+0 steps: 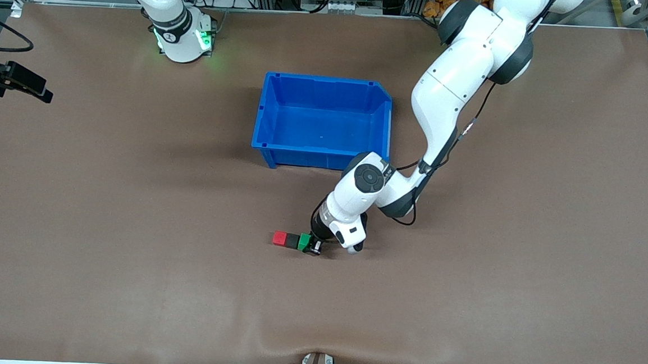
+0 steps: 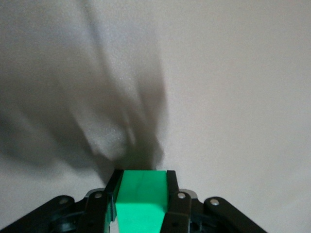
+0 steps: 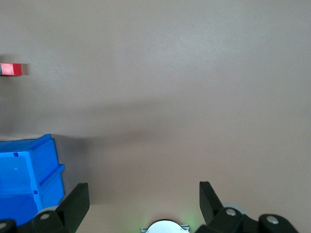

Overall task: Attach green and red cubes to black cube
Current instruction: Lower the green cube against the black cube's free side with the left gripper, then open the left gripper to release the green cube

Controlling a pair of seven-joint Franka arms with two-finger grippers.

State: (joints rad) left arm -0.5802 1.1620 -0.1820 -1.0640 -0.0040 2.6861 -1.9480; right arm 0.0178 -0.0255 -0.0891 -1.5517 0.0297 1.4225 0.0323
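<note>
1. Front view: my left gripper (image 1: 312, 246) is down at the brown matte worktop (image 1: 130, 221), nearer the camera than the blue bin (image 1: 321, 120), fingers clamped on the green cube (image 1: 304, 241). Three small cubes sit in one row, touching: the red cube (image 1: 280, 238) at the end toward the right arm's end of the worktop, the black cube (image 1: 292, 240) in the middle, the green one at my left gripper. All look plain, square-edged and equal in size. The bin is a single smooth plastic tub with sloped walls and an open top.

2. Front view, other arm: my right gripper (image 1: 12, 79) waits over the worktop's edge at the right arm's end, well apart from the cubes. One bin, three cubes, two arms.

3. Left wrist view: the green cube (image 2: 142, 201) is pinched between two black fingers (image 2: 174, 199), its face smooth and flat. Pale worktop with a soft shadow above it.

4. Right wrist view: my right gripper (image 3: 144, 199) has its jaws spread wide, holding nothing. One corner of the blue bin (image 3: 29, 174) shows, with ribbed rim. The red cube (image 3: 11, 69) shows far off at the frame's edge.
</note>
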